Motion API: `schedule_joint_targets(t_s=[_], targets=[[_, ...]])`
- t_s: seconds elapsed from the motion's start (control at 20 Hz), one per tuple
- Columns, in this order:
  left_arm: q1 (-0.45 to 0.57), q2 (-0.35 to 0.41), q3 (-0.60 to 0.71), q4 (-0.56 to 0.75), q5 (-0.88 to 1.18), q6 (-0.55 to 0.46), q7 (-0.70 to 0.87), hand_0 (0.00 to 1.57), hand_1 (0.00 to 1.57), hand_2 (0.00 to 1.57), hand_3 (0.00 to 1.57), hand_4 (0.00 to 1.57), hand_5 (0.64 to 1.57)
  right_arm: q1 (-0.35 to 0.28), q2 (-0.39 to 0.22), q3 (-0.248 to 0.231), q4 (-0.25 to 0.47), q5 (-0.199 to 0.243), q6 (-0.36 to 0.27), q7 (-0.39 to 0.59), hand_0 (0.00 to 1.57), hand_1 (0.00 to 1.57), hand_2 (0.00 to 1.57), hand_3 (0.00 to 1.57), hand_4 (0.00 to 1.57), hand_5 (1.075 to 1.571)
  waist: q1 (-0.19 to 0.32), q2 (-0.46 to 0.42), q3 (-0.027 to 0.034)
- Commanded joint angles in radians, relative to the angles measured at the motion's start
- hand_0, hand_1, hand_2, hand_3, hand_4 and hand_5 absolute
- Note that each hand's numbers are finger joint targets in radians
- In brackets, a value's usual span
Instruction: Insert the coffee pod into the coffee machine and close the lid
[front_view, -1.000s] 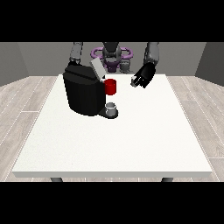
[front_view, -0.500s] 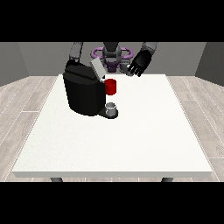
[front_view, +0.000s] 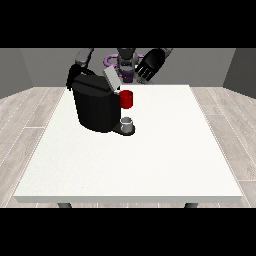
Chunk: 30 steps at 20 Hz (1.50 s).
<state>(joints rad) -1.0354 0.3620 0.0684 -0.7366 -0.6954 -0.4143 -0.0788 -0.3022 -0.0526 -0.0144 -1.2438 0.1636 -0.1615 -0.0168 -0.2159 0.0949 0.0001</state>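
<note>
Grey walls, wood floor; white desk (front_view: 150, 165). Coffee machine (front_view: 95, 106) near the far edge at view's left, lid (front_view: 111, 79) raised, a red thing at the machine (front_view: 126, 99). Grey thing (front_view: 128, 123) at its base. Hand at view's right (front_view: 151, 64) closed on the pod, raised. Other hand (front_view: 71, 80): fingers unclear. Risk: descending hand knocks lid. Near half free.

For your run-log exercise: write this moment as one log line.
hand at view's right: raised, holding the pod | coffee machine: lid up | table
</note>
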Motion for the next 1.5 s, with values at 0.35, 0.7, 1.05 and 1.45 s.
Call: schedule_joint_targets(t_s=[0.35, 0.7, 1.05, 1.45], targets=[[-0.153, 0.07, 0.041, 0.031, -0.011, -0.019, 0.03, 1.22, 1.22, 1.29, 1.24, 0.48, 1.571, -0.071, -0.011, -0.017, -0.033, -0.008, 0.002, 0.012, 0.0, 0.0, 0.0, 0.0, 0.0, 1.571, -0.053, 0.115, 0.0002], [-0.196, 0.094, 0.05, 0.076, -0.025, -0.017, 0.024, 1.2, 1.2, 1.29, 1.25, 0.49, 1.571, -0.121, -0.006, -0.002, -0.06, 0.005, -0.004, 0.042, 0.0, 0.0, 0.0, 0.0, 0.0, 1.571, -0.093, 0.171, 0.0], [-0.241, 0.103, 0.051, 0.084, -0.033, -0.019, 0.01, 1.25, 1.25, 1.29, 1.24, 0.45, 1.571, -0.173, -0.027, -0.037, -0.042, 0.001, -0.018, 0.028, 0.0, 0.0, 0.0, 0.0, 0.15, 1.571, -0.084, 0.225, 0.0003], [-0.24, 0.084, 0.043, 0.087, -0.034, -0.026, -0.027, 1.19, 1.19, 1.23, 1.19, 0.43, 1.571, -0.17, 0.015, -0.037, -0.025, 0.019, -0.08, 0.015, 0.0, 0.0, 0.0, 0.0, 0.16, 1.571, -0.059, 0.232, 0.0002]])
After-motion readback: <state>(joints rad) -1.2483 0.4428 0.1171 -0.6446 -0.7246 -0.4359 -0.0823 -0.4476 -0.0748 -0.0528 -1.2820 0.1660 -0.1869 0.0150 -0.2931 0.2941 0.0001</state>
